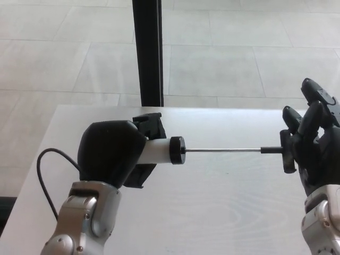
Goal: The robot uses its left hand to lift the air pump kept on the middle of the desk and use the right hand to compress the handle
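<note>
The left hand has its fingers wrapped tight around the white barrel of the air pump, holding it level above the middle of the worktop, rod pointing toward 3 o'clock. The rod is drawn fully out, and the T-handle sits right against the right hand, whose fingers stand spread and upright behind the bar, not yet closed on it.

Risks, as I judge them: with the fingers this wide, a push could slide off the bar's end and miss the stroke. A push that is off the rod's line could bend the thin rod or twist the barrel in the left grip. A cable loops at 9 o'clock of the left wrist and could snag if that arm shifts.

Room: the worktop is bare under the rod and toward 6 o'clock, so the stroke toward 9 o'clock looks free. The far edge and a dark post lie at 12 o'clock, well apart from the rod
</note>
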You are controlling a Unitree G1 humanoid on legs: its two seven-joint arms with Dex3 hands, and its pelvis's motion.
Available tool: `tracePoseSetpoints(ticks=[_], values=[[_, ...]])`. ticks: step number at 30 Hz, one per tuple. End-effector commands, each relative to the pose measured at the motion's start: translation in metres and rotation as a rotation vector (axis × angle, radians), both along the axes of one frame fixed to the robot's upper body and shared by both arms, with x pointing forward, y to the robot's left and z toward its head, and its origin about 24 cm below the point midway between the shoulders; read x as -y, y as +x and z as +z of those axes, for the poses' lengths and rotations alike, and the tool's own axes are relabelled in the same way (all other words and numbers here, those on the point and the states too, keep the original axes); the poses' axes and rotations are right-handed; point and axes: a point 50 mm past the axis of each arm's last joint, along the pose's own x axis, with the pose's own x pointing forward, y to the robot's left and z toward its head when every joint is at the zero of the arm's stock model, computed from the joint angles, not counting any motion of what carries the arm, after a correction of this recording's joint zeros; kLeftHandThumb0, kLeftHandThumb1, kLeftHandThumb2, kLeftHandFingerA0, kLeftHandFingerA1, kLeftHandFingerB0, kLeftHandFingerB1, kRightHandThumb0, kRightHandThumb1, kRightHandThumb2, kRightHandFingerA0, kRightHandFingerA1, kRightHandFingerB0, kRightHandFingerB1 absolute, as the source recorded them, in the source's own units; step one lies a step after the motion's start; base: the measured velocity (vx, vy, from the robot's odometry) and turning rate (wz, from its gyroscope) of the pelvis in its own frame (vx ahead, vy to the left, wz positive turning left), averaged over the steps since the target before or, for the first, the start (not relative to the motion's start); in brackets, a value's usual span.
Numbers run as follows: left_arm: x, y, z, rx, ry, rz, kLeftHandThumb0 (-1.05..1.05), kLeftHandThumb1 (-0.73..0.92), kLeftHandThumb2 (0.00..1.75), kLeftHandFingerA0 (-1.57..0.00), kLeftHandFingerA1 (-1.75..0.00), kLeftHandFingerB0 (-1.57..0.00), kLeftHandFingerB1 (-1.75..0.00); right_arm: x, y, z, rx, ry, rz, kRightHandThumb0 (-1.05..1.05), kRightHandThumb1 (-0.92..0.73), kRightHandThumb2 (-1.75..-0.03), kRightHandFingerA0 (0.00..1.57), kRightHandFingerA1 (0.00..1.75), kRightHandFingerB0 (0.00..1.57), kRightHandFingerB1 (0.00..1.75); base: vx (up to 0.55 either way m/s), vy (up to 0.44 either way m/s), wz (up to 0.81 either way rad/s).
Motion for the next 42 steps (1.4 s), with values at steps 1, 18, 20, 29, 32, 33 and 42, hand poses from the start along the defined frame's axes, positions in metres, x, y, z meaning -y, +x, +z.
tracePoseSetpoints(ticks=[1,18,20,29,32,33,42], values=[[0.009,0.004,0.011,0.051,-0.076,-0.007,-0.18,0.39,1.35,-0.92,-1.75,-0.82,-1.59,-0.003,-0.002,0.004,0.091,0.038,-0.033,-0.59,-0.92,-0.72,0.24,0.38,0.25,0.38,0.00,0.000,0.00],[0.027,0.010,0.019,0.054,-0.085,-0.037,-0.18,0.42,1.29,-0.96,-1.75,-0.83,-1.58,-0.027,-0.005,0.029,0.216,0.091,0.065,-0.56,-0.92,-0.75,0.24,0.39,0.25,0.40,0.00,0.000,0.00],[0.030,0.009,0.019,0.043,-0.085,-0.041,-0.18,0.45,1.26,-0.95,-1.75,-0.81,-1.60,-0.030,-0.004,0.030,0.219,0.080,0.071,-0.61,-0.92,-0.71,0.29,0.39,0.28,0.39,0.00,0.000,0.00],[0.034,0.012,0.022,0.044,-0.011,-0.057,-0.19,0.45,1.25,-0.96,-1.75,-0.79,-1.60,-0.031,-0.005,0.035,0.199,-0.056,0.104,-0.67,-0.92,-0.76,0.27,0.38,0.30,0.37,0.00,0.000,0.00],[0.031,0.012,0.024,0.033,0.008,-0.050,-0.20,0.47,1.22,-0.91,-1.75,-0.74,-1.61,-0.029,-0.007,0.033,0.172,-0.207,0.123,-0.67,-0.92,-0.80,0.25,0.37,0.27,0.36,0.00,0.000,0.00],[0.031,0.012,0.024,0.048,0.011,-0.052,-0.28,0.47,1.18,-1.21,-1.42,-0.99,-1.29,-0.029,-0.008,0.033,0.163,-0.223,0.133,-0.67,-0.92,-0.79,0.23,0.37,0.26,0.37,0.00,0.000,0.00],[0.036,0.015,0.029,0.066,0.024,-0.063,-0.22,0.41,1.29,-0.90,-1.74,-0.80,-1.49,-0.034,-0.013,0.026,0.126,-0.318,0.184,-0.71,-0.92,-0.81,0.19,0.38,0.22,0.38,0.00,0.000,0.00]])
